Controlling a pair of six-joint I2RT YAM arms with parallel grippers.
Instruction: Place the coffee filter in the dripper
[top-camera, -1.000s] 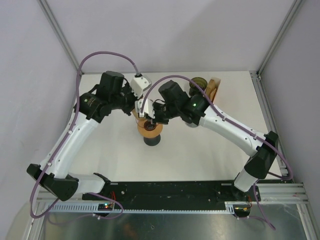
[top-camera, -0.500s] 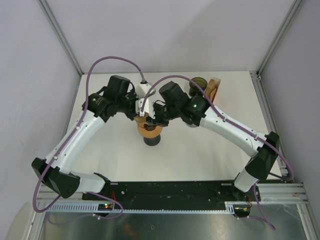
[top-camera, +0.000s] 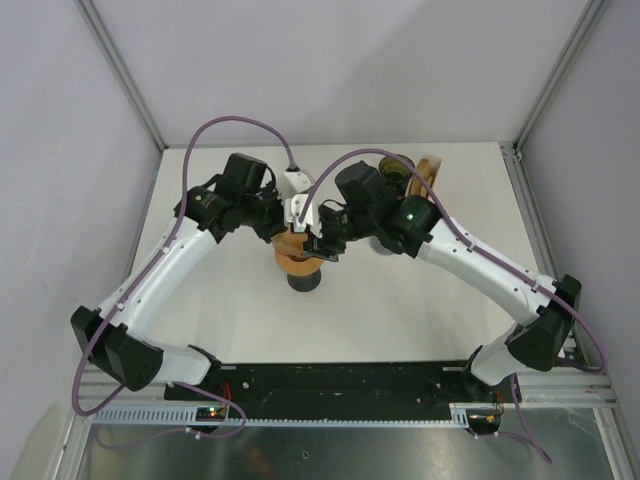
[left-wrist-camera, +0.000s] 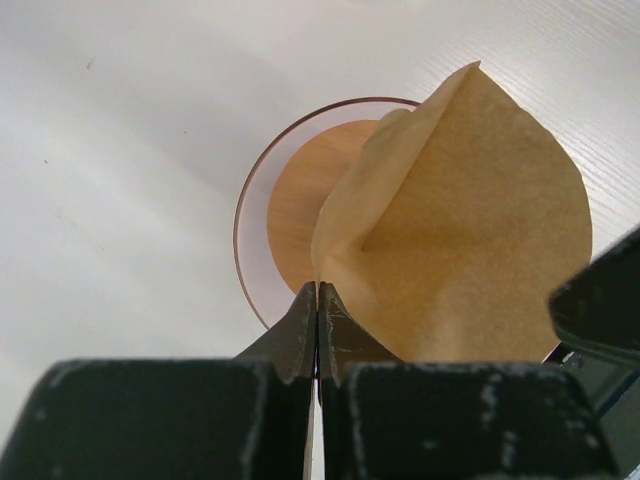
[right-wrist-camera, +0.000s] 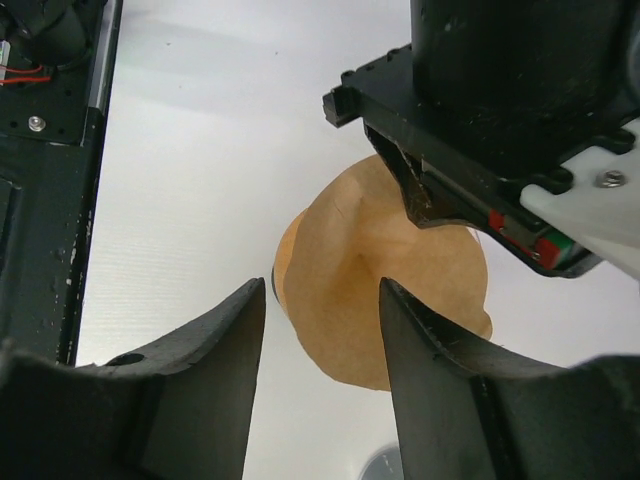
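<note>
The brown paper coffee filter (left-wrist-camera: 470, 230) hangs part-opened over the dripper (left-wrist-camera: 252, 215), a glass-rimmed cone with a wooden collar on a dark base (top-camera: 303, 283). My left gripper (left-wrist-camera: 318, 292) is shut on the filter's near edge, its tips pinching the paper. In the top view the left gripper (top-camera: 291, 218) and the right gripper (top-camera: 325, 243) meet over the dripper. My right gripper (right-wrist-camera: 320, 300) stands open beside the filter (right-wrist-camera: 350, 250), its two fingers apart with nothing between them. The left gripper's fingers (right-wrist-camera: 420, 195) show at the filter's top edge in the right wrist view.
A wooden holder with a stack of filters (top-camera: 430, 172) and a dark round object (top-camera: 398, 163) stand at the back right. A grey round object (top-camera: 384, 250) lies under the right arm. The black rail (top-camera: 350, 380) runs along the near edge.
My right gripper has opened and let go of the filter. The left arm has lowered the filter over the dripper.
</note>
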